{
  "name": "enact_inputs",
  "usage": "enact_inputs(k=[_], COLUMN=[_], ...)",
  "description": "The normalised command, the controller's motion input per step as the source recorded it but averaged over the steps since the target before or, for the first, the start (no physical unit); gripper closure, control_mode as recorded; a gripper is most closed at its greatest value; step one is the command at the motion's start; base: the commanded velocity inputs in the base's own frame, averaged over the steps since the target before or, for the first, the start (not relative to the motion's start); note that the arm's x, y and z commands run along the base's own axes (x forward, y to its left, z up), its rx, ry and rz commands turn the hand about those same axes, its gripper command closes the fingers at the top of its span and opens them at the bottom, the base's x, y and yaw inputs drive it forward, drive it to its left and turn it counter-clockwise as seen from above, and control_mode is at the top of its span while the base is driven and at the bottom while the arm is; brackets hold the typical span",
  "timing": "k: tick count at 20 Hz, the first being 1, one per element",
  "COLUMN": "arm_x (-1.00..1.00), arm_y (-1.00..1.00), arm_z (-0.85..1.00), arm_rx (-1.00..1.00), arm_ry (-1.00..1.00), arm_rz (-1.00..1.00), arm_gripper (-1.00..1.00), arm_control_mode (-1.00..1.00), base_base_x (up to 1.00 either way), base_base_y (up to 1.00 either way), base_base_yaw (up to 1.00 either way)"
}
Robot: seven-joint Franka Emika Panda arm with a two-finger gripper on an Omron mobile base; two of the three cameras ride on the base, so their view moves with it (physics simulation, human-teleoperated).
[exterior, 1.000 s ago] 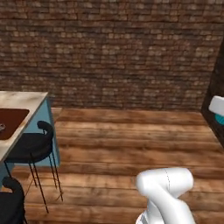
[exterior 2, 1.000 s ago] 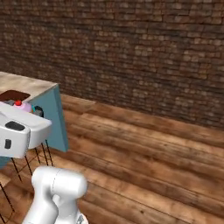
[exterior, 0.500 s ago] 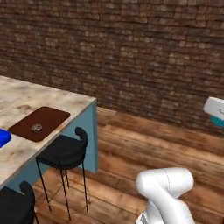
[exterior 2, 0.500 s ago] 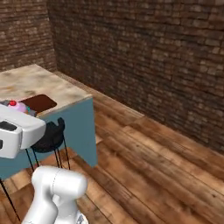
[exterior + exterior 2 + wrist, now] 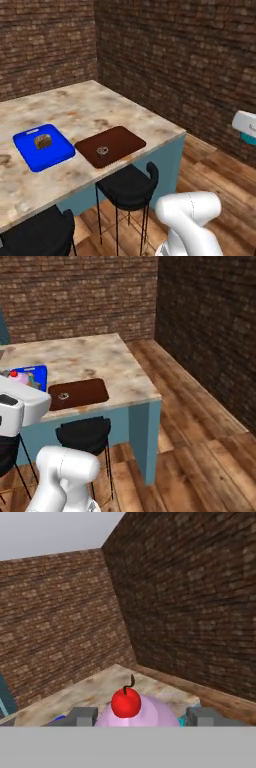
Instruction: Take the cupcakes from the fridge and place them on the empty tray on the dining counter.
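Gripper [image 5: 134, 718]: clamped on the pink cupcake, one finger tip on each side of it.
Pink cupcake [image 5: 136, 711]: sits between the finger tips, pink frosting up, red cherry [image 5: 125, 702] on top, a bit of teal wrapper by the right tip.
Tray [image 5: 110, 145]: dark reddish-brown and flat, on the dining counter [image 5: 75, 112], well ahead of the gripper and lower down.
On the tray: a small round thing [image 5: 103, 150], too tiny to tell what.
Blue board [image 5: 43, 146]: just beside the tray, on its far side from the counter's corner, with a small brown thing on it. Not the goal.
Stools [image 5: 128, 187]: black, tucked under the counter edge, between base and tray.
Step now: carrying the cupcake over to the tray.
How to do it well: hold tight and level so the cherry stays up; come in high over the stools; stop above a bare part of the tray; go down slowly; let go only once the wrapper rests flat.
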Motion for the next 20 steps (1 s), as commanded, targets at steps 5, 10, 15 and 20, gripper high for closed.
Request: enact_inputs(k=[5,10,15,20], arm_x=[0.00,0.00,0.00,0.20], arm_y=[0.00,0.00,0.00,-0.01], arm_z=[0.00,0.00,0.00,-0.10], arm_rx=[0.00,0.00,0.00,0.03], arm_ry=[0.00,0.00,0.00,0.05], arm_rz=[0.00,0.00,0.00,0.03], arm_gripper=[1.00,1.00,1.00,1.00], arm_control_mode=[1.00,1.00,1.00,-1.00], base_base_x=[1.00,0.72,0.77,0.72], base_base_y=[-0.20,-0.50,-0.41,-0.21], base_base_yaw=[0.60,0.52,0.50,0.25])
